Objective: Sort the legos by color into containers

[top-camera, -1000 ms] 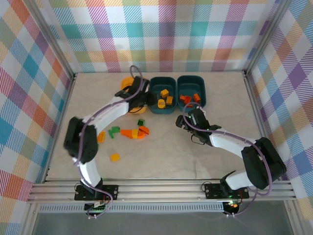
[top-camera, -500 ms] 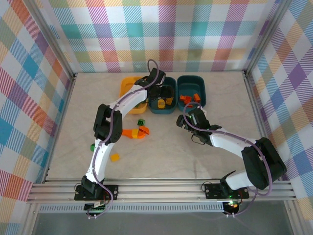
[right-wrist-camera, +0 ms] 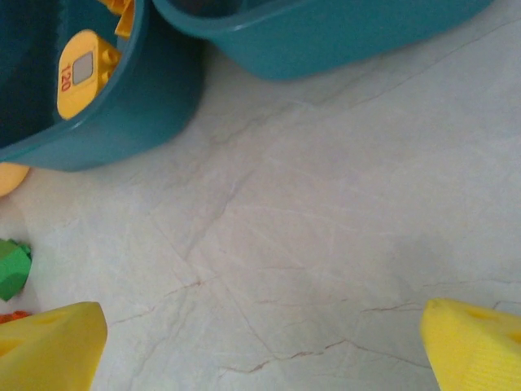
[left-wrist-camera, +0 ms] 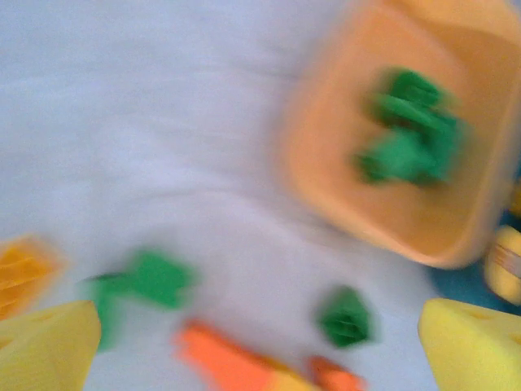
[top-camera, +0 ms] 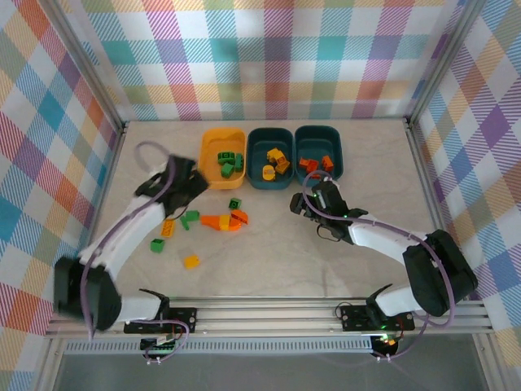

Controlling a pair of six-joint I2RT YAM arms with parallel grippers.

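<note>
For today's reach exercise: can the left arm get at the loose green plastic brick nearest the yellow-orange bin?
Probably yes: the left gripper stands open near the green brick, bare table between.

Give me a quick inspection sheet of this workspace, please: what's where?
Surface: pale, veined table.
Job's things: green bricks in yellow-orange bin; yellow bricks in middle teal bin; orange-red bricks in right teal bin; several loose bricks on the table's left.
Clutter: nothing seen.
Grippers: left hand open, empty; right hand open, empty.
Cables: lilac cable along each arm.
Surroundings: checked walls, metal frame.
</note>
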